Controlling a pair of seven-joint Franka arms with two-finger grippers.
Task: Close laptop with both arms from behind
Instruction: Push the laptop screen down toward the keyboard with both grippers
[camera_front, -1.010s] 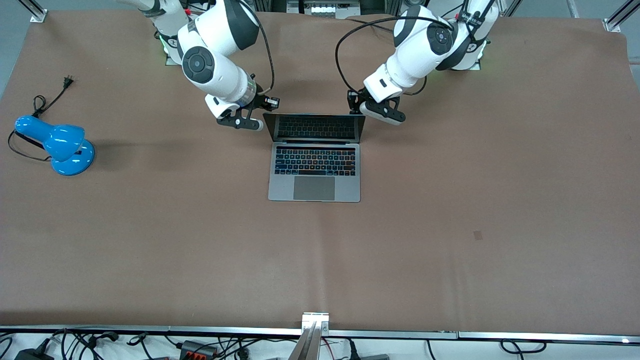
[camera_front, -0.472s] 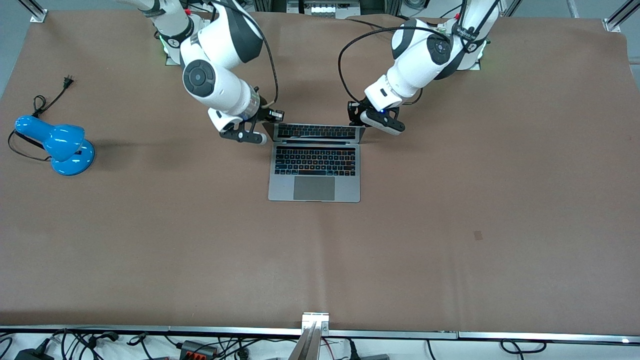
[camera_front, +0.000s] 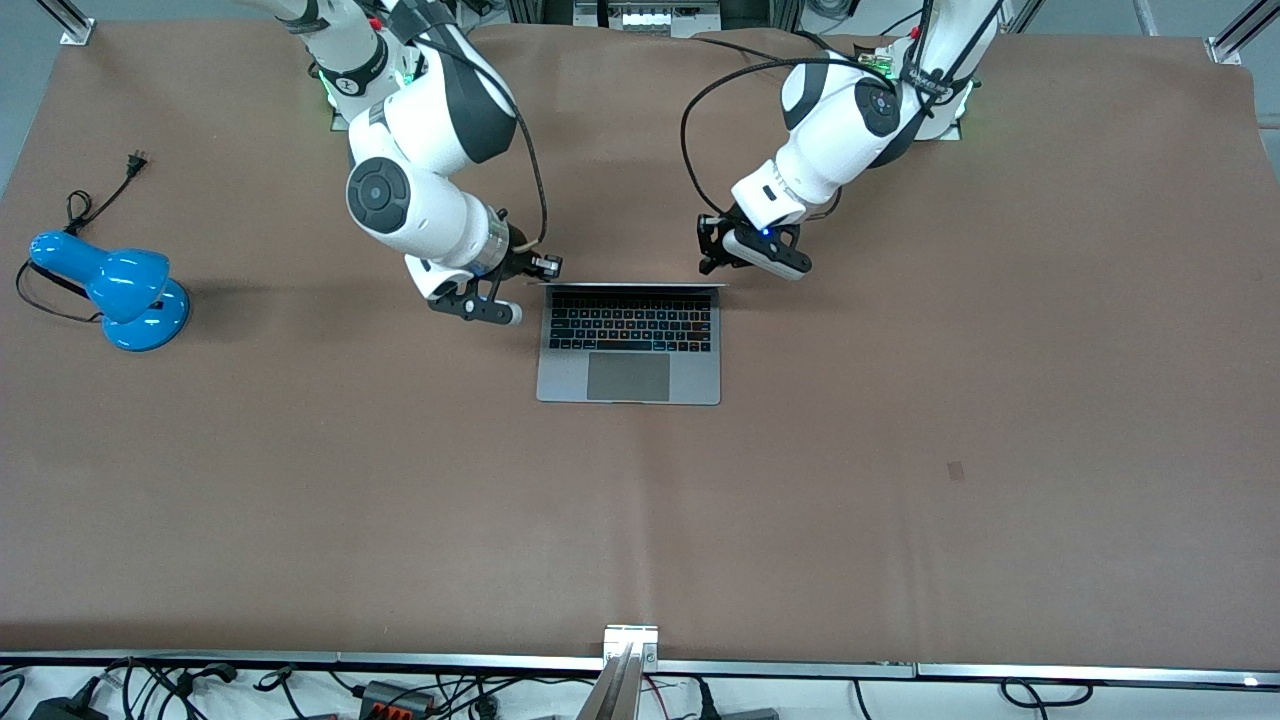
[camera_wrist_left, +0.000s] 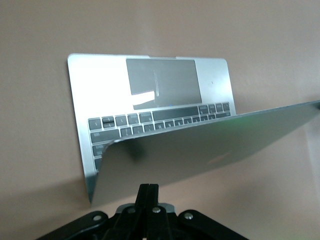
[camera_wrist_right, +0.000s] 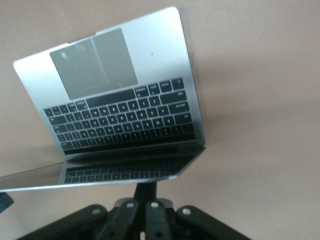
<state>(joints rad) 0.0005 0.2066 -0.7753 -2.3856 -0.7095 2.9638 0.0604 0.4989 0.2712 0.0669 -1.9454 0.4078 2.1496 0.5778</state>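
Observation:
The laptop (camera_front: 628, 375) lies open in the middle of the table, its lid seen edge-on along the base's edge nearest the robots. In the left wrist view the lid's grey back (camera_wrist_left: 200, 145) leans over the keyboard. In the right wrist view the dark screen (camera_wrist_right: 125, 172) mirrors the keys. My left gripper (camera_front: 708, 262) is shut, its fingertips (camera_wrist_left: 149, 188) at the lid's back by the corner toward the left arm's end. My right gripper (camera_front: 545, 265) is shut, its fingers (camera_wrist_right: 146, 190) at the other lid corner, with the tips hidden by the lid's edge.
A blue desk lamp (camera_front: 110, 290) with a black cord and plug (camera_front: 135, 160) stands toward the right arm's end of the table. The table's metal frame edge (camera_front: 630, 640) runs nearest the front camera.
Both grippers have moved toward the front camera with the lid's top corners. The lid has tipped forward from leaning back to standing edge-on over the keyboard.

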